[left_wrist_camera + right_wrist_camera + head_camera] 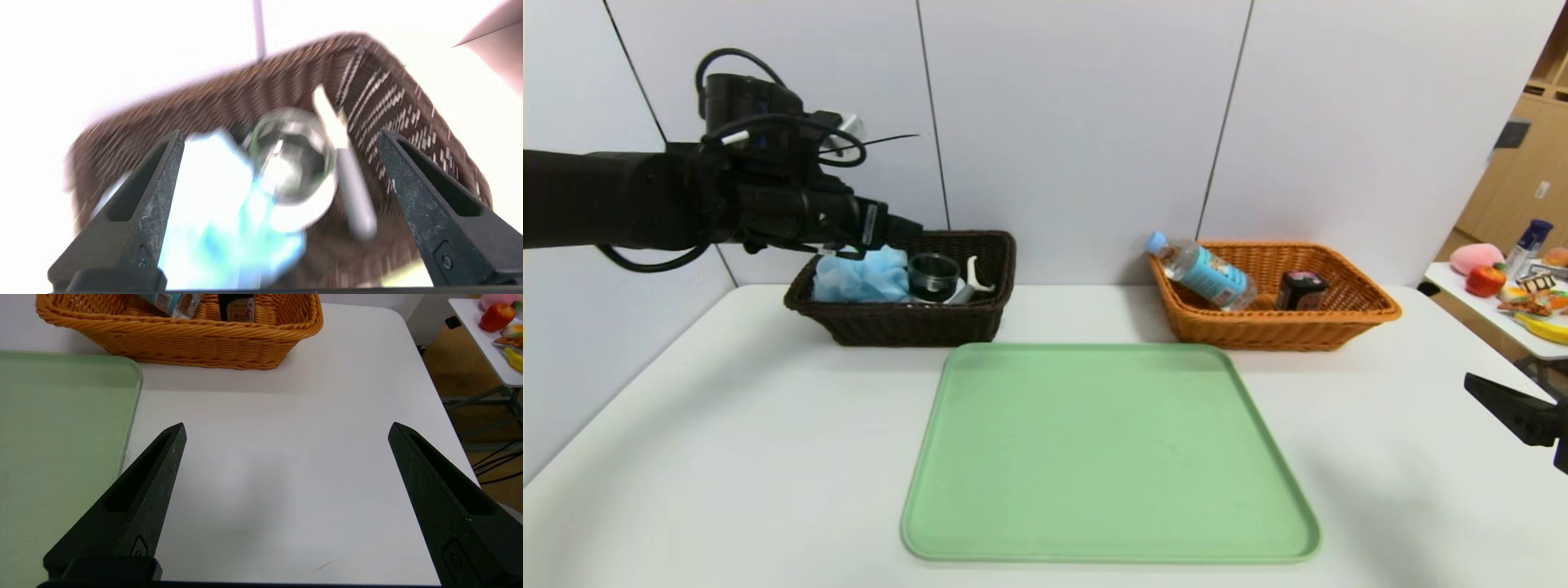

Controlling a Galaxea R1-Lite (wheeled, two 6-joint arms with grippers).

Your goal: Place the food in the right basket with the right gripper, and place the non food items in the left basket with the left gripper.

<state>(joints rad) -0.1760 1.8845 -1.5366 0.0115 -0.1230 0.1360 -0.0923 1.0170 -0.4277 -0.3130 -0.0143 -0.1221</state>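
Observation:
The left basket [907, 322] of dark brown wicker holds the non food items: a blue pouf [862, 276], a glass cup [934, 276] and a white peeler [977, 278]. My left gripper [894, 229] hovers just above its back left part. In the left wrist view that gripper [280, 136] is open and empty over the cup [292, 155], the pouf [212, 212], the peeler [347, 179] and a white container [302, 214]. The right basket [1274, 327] holds the food: a water bottle [1202, 273] and a black box [1300, 290]. My right gripper [286, 430] is open over bare table, at the head view's right edge [1515, 412].
A green tray [1107, 449] lies in the middle of the white table, in front of both baskets. A wall of grey panels stands right behind the baskets. A side table [1486, 314] with toy fruit stands beyond the table's right edge.

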